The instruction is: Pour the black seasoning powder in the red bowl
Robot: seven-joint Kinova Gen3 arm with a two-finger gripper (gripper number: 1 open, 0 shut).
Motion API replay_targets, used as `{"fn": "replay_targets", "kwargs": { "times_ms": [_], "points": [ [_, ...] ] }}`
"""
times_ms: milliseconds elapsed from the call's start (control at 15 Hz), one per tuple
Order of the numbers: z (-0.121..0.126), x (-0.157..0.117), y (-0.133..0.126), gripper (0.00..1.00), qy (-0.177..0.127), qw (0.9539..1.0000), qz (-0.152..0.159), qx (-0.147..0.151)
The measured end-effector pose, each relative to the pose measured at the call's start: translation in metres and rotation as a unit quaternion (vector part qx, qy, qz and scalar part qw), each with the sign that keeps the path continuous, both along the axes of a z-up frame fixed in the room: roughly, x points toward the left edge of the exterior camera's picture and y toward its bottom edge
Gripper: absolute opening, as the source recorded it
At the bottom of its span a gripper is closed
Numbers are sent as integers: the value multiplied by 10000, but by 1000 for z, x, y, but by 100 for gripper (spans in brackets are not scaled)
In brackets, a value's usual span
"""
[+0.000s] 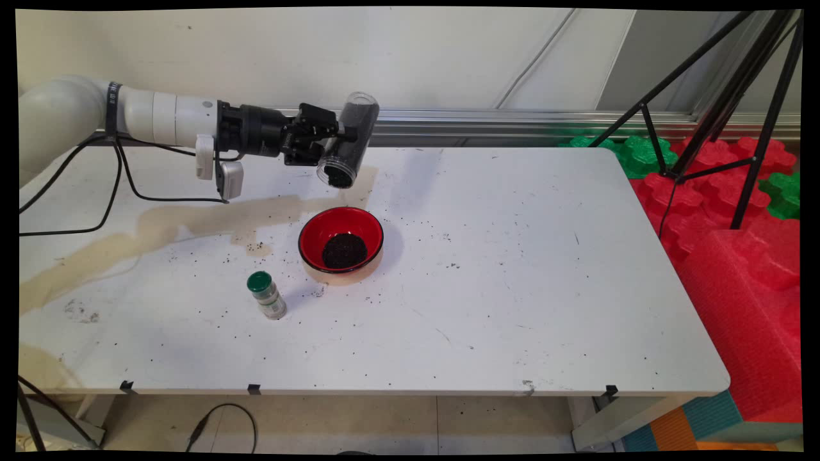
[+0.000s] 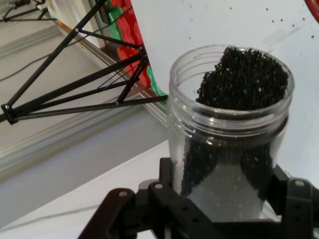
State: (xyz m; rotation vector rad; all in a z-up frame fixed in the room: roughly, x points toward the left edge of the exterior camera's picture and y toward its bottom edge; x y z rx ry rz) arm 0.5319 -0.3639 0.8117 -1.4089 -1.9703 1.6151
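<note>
The claw [image 1: 334, 137] is clamped on a clear jar [image 1: 348, 141] of small black grains, one finger on each side of the jar's body. The jar hangs above the far part of the white table [image 1: 512, 269], tilted with its open mouth pointing down and toward the near side. In the hand view the grains [image 2: 244, 79] lie heaped against the rim of the jar's mouth.

Below the jar's mouth, a little nearer the camera, a red bowl [image 1: 341, 240] stands on the table with a dark mound of the same grains in its middle. The jar is well above the bowl and does not touch it. Just beside the bowl, on its near left, stands a small bottle with a green cap [image 1: 266, 295]. Loose grains are scattered over the table around both. A tan stain [image 1: 166, 224] runs across the table's left half.
</note>
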Motion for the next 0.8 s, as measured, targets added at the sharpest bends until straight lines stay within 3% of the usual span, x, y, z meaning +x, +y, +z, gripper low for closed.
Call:
{"fn": "replay_targets", "kwargs": {
  "times_ms": [400,600,800],
  "points": [
    [6,3,-1,0,490,9970,288,526],
    [10,5,0,0,757,9926,422,849],
    [16,6,0,0,1050,9854,550,1224]
  ]
}}
